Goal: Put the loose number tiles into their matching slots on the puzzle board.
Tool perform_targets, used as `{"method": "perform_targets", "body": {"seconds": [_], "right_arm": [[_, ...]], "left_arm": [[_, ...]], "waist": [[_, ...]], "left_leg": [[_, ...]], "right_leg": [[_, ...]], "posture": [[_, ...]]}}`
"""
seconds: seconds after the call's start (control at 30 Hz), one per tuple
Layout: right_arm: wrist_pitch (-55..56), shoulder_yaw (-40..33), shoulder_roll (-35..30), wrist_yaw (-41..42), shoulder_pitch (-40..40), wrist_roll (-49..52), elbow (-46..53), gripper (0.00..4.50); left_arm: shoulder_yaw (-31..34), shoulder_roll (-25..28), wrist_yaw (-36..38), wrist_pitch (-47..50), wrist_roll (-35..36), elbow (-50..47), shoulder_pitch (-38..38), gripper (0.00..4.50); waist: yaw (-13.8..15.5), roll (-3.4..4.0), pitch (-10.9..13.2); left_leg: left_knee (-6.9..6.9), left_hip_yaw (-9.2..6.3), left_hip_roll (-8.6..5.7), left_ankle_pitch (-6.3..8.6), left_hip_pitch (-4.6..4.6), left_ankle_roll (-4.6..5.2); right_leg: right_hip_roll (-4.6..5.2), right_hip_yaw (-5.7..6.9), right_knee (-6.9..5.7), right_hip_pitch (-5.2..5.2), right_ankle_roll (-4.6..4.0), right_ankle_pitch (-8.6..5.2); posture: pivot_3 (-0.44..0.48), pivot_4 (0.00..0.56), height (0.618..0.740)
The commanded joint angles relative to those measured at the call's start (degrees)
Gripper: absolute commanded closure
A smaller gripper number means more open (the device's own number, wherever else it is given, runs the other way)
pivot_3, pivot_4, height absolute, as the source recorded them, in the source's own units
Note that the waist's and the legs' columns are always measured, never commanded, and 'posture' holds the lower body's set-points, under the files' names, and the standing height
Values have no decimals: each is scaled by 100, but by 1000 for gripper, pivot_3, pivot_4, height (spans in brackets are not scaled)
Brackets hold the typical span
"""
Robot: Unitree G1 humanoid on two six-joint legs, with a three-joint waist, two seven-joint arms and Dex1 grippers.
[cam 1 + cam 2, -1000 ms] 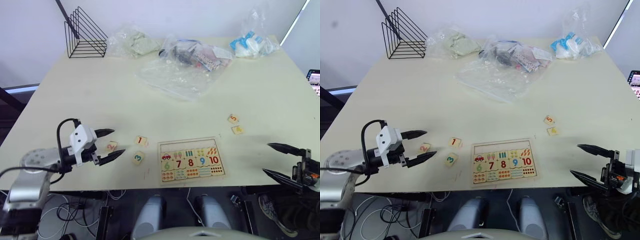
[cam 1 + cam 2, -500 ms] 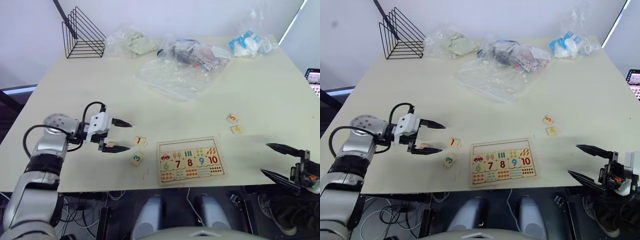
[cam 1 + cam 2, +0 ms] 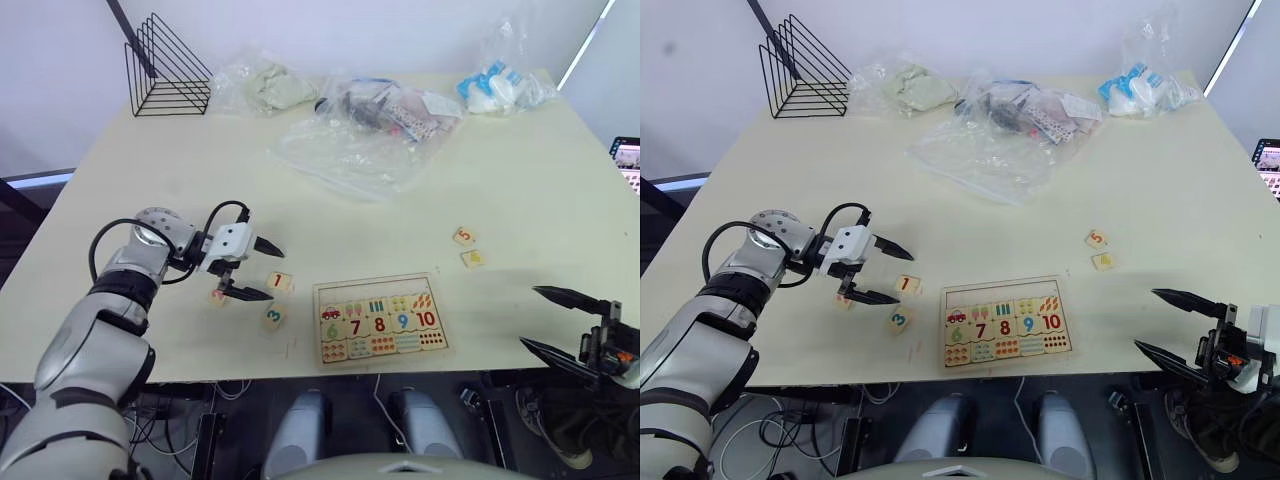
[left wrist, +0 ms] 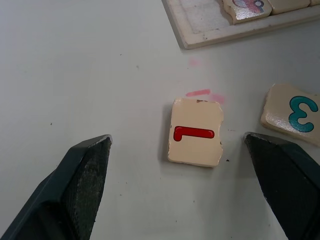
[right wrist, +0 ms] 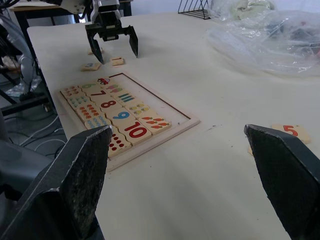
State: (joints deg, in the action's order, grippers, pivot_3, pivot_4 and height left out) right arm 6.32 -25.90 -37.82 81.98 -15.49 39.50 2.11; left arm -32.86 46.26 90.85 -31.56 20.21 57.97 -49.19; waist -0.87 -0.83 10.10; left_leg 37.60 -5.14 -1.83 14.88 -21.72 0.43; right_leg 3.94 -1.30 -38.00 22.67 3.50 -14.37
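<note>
Puzzle board (image 3: 381, 321) lies flat near the front edge of the worktop (image 3: 200, 170); it serves as the landmark below. Its tray holds a lower block of picture tiles and coloured numerals 6 to 10, while the row of slots (image 3: 378, 287) along its far rim is bare pale wood with nothing seated in it. All other number tiles seen lie loose outside the board. Tile 1 (image 4: 195, 132), red numeral, lies just off the board's left far corner; tile 3 (image 4: 292, 113), green numeral, lies beside it, nearer the front edge. A further tile (image 3: 845, 300) lies farther left of the board under the left arm's lower finger; numeral not readable. Tile 5 (image 3: 465, 237) and a yellow-numeral tile (image 3: 474, 259) lie close together beyond the board's right far corner. Left gripper (image 3: 261, 269) hovers just left of tile 1, fingers spread wide, one to each side of the tile, touching nothing. Right gripper (image 3: 552, 318) is well right of the board at the worktop's front edge, fingers spread wide and empty. Far behind the board: several clear plastic bags (image 3: 360, 130), one flat and seemingly empty, others holding mixed small items not identifiable, one with blue and white contents (image 3: 495, 85). A black wire rack (image 3: 165, 70) stands at the far left corner.
</note>
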Motion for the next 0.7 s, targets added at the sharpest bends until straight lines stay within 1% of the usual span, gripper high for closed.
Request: {"method": "perform_targets", "body": {"seconds": [0.03,0.07,0.1,0.17,0.2,0.37,0.5,0.6,0.7], "right_arm": [[90,-207,-23,-23,-28,98,158,0],[94,-202,-27,-23,-24,98,154,0],[97,-199,-31,-21,-20,98,149,0],[103,-192,-42,-9,-4,94,128,0],[103,-188,-48,-1,4,92,117,0],[90,-145,-75,47,87,82,60,0],[79,-94,-74,86,183,79,16,0],[89,-64,-83,193,235,84,-29,0],[80,-76,-113,397,297,141,-143,0]], "left_arm": [[-322,56,165,-91,144,121,17,1198],[-413,88,165,-101,190,114,40,1833],[-476,110,165,-102,234,106,55,2167],[-576,144,165,-114,329,90,88,3208],[-624,160,165,-134,358,88,100,3573],[-702,196,165,-211,418,157,103,3572],[-523,223,165,-171,488,125,106,3572],[-405,375,165,1,653,-232,143,3572],[-163,645,165,633,911,-1041,257,3572]], "waist": [[1,2,-1],[5,3,-1],[11,3,-2],[14,3,-2],[11,3,-2],[0,4,-2],[-2,4,-2],[-10,2,-1],[-18,-1,3]], "left_leg": [[3,0,0,0,0,0],[9,-1,1,0,1,0],[13,-3,1,0,1,0],[19,-7,2,0,0,0],[20,-6,2,0,0,0],[20,-5,2,1,-1,1],[20,-4,2,1,-1,1],[20,-3,3,1,-2,1],[20,-5,8,1,-7,1]], "right_leg": [[0,0,-1,-1,0,0],[0,0,-3,-6,1,0],[-1,1,-3,-8,2,1],[-2,2,-3,-11,4,2],[-3,1,-3,-11,4,2],[-4,-1,-1,-10,4,2],[-5,-1,-2,-10,4,2],[-6,-2,-2,-9,4,2],[-14,-5,0,-4,3,2]], "posture": [[0,150,740],[0,150,740],[0,150,740],[0,150,740],[0,150,740],[0,150,740],[0,150,740],[0,150,740],[0,150,740]]}}
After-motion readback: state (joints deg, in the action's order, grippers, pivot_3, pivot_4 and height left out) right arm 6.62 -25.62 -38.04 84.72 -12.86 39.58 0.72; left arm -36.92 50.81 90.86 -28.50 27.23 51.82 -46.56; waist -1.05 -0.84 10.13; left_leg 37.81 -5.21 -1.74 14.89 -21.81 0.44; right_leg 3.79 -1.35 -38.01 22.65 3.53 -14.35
